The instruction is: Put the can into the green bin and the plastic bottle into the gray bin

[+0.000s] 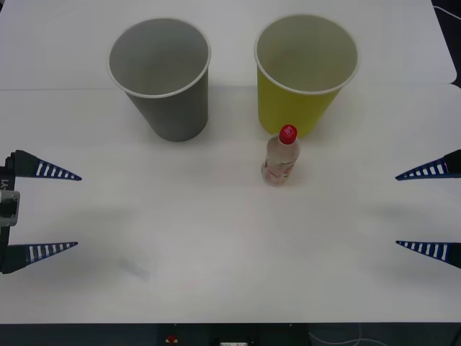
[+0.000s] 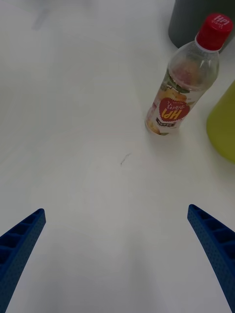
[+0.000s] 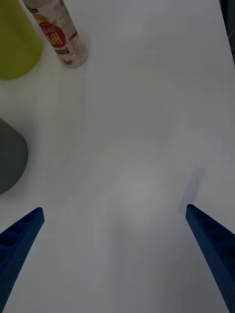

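Two large tapered paper cups stand upright on the white table [image 1: 216,252]: gray bin [image 1: 164,79] upper left of centre, yellow-green bin [image 1: 304,72] upper right. Small clear plastic bottle [image 1: 280,156] with red cap stands upright just below the green bin. Left gripper [image 1: 78,210] at left edge, right gripper [image 1: 396,210] at right edge, both with fingers spread wide, holding nothing.

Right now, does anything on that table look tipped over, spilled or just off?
Nothing tipped or spilled. The plastic bottle stands upright, capped, in front of the green bin; the gray bin is upright too. One oddity: no can on the table.
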Tool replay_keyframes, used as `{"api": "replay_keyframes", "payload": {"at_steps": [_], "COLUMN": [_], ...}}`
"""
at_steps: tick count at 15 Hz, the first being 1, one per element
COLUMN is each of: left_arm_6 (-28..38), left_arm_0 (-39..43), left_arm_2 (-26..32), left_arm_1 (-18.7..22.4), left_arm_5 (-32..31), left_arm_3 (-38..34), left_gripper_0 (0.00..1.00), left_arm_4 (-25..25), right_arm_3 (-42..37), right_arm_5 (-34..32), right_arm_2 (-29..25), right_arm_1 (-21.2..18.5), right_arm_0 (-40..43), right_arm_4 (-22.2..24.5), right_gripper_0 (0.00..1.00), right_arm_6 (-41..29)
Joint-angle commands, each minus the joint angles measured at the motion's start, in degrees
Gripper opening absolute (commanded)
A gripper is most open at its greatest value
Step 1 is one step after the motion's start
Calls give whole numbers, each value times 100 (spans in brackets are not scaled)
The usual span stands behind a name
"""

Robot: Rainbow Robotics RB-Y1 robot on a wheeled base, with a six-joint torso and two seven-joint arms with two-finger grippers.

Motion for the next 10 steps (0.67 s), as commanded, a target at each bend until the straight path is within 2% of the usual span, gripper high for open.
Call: {"api": "replay_keyframes", "payload": {"at_steps": [1,5,10], "left_arm_6": [0,0,0], "left_arm_0": [0,0,0], "left_arm_2": [0,0,0], "left_arm_1": [0,0,0], "left_arm_5": [0,0,0], "left_arm_3": [0,0,0], "left_gripper_0": [100,100,100], "left_arm_4": [0,0,0], "right_arm_3": [0,30,276], "right_arm_5": [0,-109,-57], "right_arm_2": [0,-205,-188], "right_arm_1": [0,-250,-109], "right_arm_0": [0,-24,-41], "right_arm_4": [0,15,-117], "right_gripper_0": [100,100,100], "right_arm_6": [0,16,43]}}
